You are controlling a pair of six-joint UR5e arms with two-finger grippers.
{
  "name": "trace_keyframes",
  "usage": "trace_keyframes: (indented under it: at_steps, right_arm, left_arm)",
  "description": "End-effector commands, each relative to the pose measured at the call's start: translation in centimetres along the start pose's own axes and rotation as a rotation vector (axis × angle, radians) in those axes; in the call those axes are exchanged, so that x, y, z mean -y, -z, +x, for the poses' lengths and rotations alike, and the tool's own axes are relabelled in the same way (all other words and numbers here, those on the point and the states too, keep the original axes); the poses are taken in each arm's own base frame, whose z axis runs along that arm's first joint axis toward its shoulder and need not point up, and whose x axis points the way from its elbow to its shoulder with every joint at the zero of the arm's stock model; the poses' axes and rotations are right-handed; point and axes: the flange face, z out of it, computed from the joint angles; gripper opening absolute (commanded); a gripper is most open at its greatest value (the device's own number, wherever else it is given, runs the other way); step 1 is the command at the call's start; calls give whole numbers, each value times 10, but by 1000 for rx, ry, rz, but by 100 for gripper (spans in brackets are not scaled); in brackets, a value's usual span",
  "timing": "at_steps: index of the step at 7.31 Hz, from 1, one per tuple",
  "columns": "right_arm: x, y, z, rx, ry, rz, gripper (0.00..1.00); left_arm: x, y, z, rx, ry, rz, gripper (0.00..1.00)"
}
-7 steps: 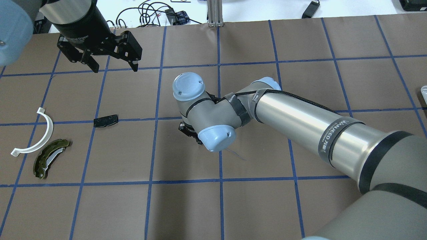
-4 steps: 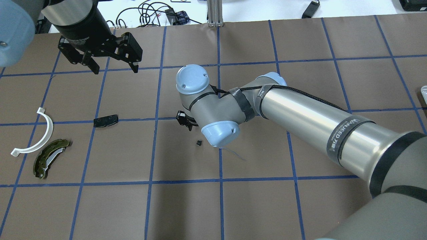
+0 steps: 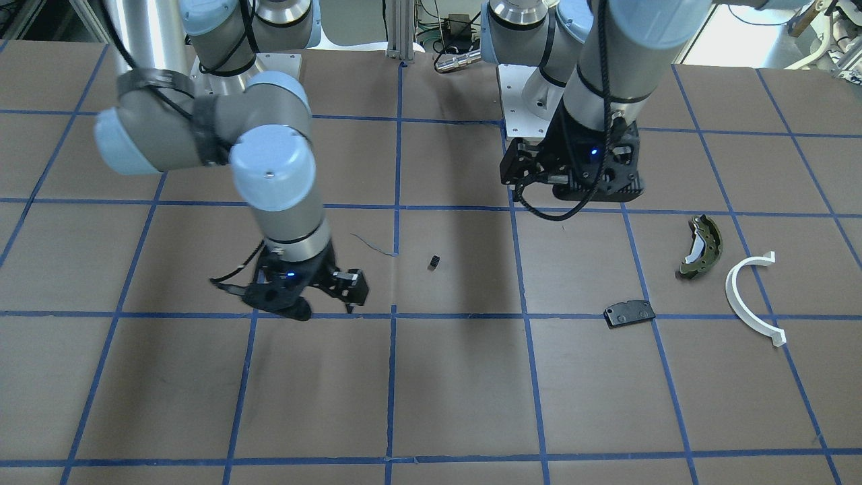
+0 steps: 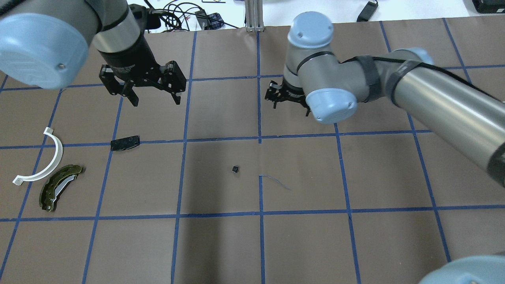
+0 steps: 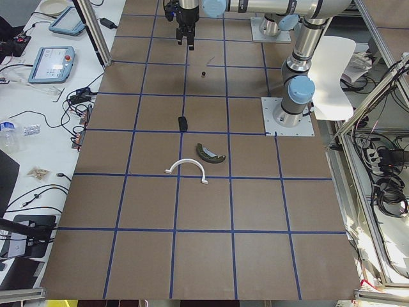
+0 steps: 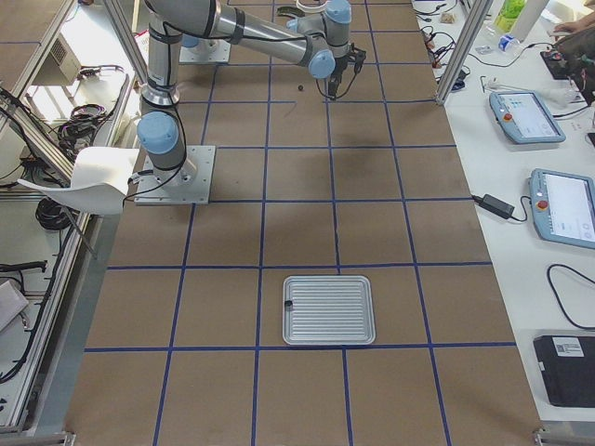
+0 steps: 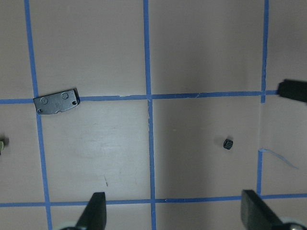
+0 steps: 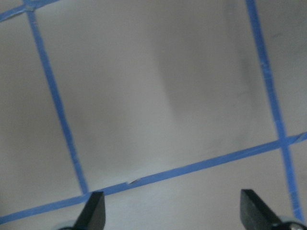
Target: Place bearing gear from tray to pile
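- One small black ribbed bearing gear [image 4: 235, 169] lies loose on the brown, blue-gridded desk [image 4: 221, 244], near the middle and touching nothing; it is too small to tell which way its long axis points.
- Three pile parts sit well apart from it toward 9 o'clock in the overhead view: a flat black rectangular pad [image 4: 125, 142], a white plastic half-ring [image 4: 43, 157] and an olive-green curved brake shoe [image 4: 59, 187].
- Left arm reaches in from 10 o'clock, wrist pointing down; the left claw [image 4: 156, 101] hangs above the desk at about 11 o'clock from the gear, just past the pad.
- Its fingers [image 7: 96, 211] are spread wide with nothing between them; the wrist camera shows both pad and gear below.
- Right arm stretches across from 4 o'clock, elbow bent, its right claw [image 4: 291, 109] at about 1 o'clock from the gear.
- That claw is also spread wide and empty, over bare desk.
- One ribbed silver metal tray [image 6: 328, 309] lies far off at the desk's right end.
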Motion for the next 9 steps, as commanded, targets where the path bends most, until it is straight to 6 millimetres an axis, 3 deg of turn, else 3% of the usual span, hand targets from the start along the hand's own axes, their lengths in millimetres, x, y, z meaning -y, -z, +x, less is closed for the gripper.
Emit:
trace_keyframes:
  at_steps: [1, 3, 4, 5, 7, 8, 9]
  right_arm:
    - [59, 32, 125, -24, 75, -4, 100]
    - [79, 33, 205, -29, 88, -67, 100]
    - [86, 38, 247, -39, 56, -89, 100]
    - [91, 40, 294, -25, 24, -110, 100]
    - [101, 53, 399, -34, 80, -95, 100]
    - [101, 57, 438, -45, 86, -101, 100]
    - [98, 59, 465, -79, 118, -114, 100]
  left_arm:
    - [-8, -99, 66, -37, 44, 4, 100]
    - [-32, -186, 93, -32, -15, 0, 100]
    - [-41, -217, 99, -32, -33, 7, 100]
    - [-46, -236, 99, -29, -40, -1, 100]
    - [-45, -252, 102, -24, -55, -18, 100]
    - [-43, -256, 103, -27, -49, -12, 97]
    - [-42, -265, 104, -22, -53, -28, 91]
